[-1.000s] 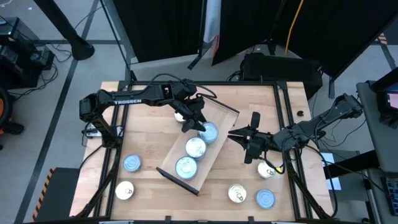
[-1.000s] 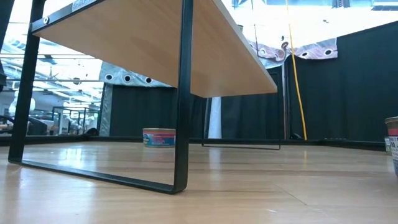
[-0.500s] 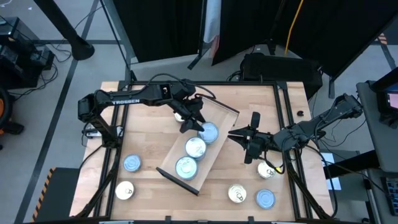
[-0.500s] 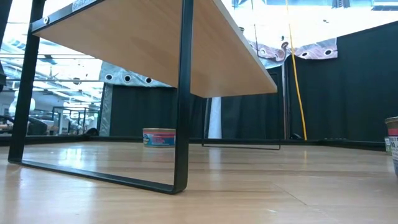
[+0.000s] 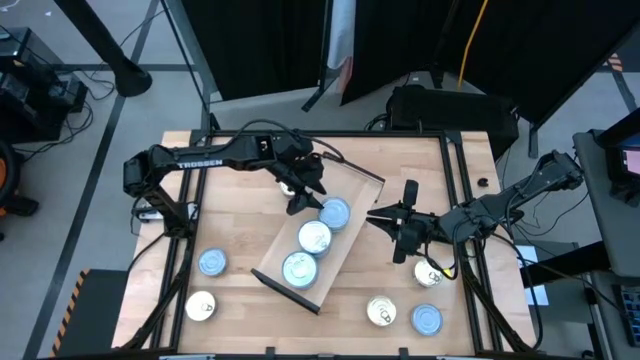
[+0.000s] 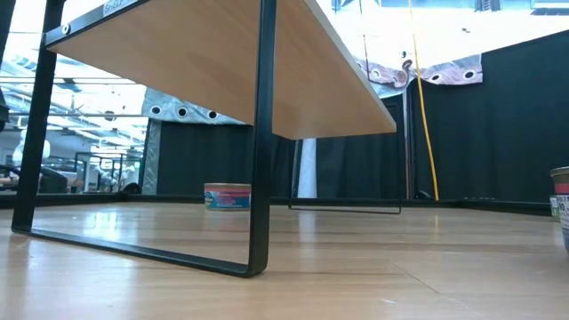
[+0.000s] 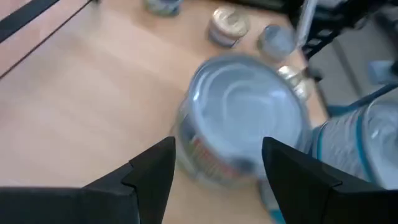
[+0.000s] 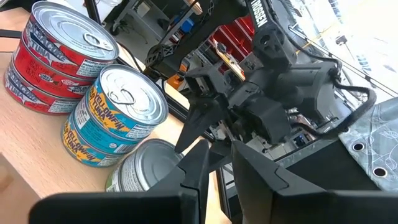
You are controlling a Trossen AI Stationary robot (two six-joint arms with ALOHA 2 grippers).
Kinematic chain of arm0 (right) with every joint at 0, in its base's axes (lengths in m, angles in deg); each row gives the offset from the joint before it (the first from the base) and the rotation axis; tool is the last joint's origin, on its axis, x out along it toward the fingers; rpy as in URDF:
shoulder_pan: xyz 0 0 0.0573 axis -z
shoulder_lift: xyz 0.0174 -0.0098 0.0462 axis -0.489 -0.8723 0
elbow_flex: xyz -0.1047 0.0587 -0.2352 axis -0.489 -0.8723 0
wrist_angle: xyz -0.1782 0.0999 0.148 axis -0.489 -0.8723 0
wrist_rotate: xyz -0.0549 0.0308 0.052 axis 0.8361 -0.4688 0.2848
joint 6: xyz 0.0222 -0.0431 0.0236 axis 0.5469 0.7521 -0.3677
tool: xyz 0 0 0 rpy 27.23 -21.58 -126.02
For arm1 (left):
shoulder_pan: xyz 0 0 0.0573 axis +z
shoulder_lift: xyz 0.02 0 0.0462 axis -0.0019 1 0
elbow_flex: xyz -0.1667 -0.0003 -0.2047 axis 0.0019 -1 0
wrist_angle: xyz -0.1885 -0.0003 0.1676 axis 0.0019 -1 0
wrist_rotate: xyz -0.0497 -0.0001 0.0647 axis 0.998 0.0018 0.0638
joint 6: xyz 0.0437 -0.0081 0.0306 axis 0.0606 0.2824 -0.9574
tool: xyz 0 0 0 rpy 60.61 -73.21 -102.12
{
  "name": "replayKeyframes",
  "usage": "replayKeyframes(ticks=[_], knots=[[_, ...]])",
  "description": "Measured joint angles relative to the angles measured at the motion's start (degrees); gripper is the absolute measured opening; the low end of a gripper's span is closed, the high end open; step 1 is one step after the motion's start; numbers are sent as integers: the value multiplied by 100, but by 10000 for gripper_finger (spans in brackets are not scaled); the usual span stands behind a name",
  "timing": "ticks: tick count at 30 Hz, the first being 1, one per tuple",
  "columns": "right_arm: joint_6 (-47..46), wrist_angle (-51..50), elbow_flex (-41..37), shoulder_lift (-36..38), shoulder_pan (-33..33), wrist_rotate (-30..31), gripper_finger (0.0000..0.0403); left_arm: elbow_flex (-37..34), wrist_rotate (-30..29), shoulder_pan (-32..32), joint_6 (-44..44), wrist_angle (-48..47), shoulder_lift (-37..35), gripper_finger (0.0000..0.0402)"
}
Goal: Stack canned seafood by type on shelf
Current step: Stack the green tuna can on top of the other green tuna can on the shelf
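Your shelf (image 5: 352, 200) lies diagonally at frame centre, three tin stacks (image 5: 314, 238) lined along it, sorted by label. Your left gripper (image 5: 300, 199) hovers spread at its upper end, holding nothing; the right gripper (image 5: 398, 236) waits nearly closed, centre-right.

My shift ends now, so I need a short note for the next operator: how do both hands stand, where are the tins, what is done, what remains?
Left hand: open, over the shelf's far end, beside the top stack.
Right hand: shut, empty, waiting right of the shelf.
Done: three stacks stand on the shelf.
Left: six loose tins on the table, three on its left side, three on its right.
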Motion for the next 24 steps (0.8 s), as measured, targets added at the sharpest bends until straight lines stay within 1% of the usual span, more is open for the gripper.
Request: replayKeyframes(ticks=[3, 5, 8, 11, 13, 14, 16, 19, 21, 24], knots=[[-174, 0, 0, 0, -2, 70, 61, 186, -381, -9, -215, -387, -122, 240], [-480, -22, 0, 1, -7, 279, 61, 406, -646, -9, -214, -865, -222, 240], [-1358, -317, 0, 3, -68, 601, 61, 723, -941, -58, -148, -1350, -515, 240], [-2335, -741, -2, 45, -248, 561, 61, 877, -1364, -275, 295, -1523, -992, 240], [-3174, -1106, 0, 66, -441, 522, 61, 877, -1772, -457, 822, -1715, -1349, 240], [-3651, -1353, 0, 66, -569, 424, 61, 867, -1951, -576, 984, -1757, -1507, 240], [-4552, -1700, 0, 66, -796, 2, 61, 755, -2321, -886, 1108, -1867, -1863, 240], [-5899, -2115, 0, 65, -1109, -640, 61, 484, -2980, -1526, 1304, -1891, -2338, 240], [-6701, -2345, 0, 16, -1290, -822, 61, 193, -3534, -1997, 1450, -1821, -2599, 240], [-7646, -2826, 0, -72, -1541, -960, 61, -309, -4542, -2774, 1826, -1590, -2869, 240]])
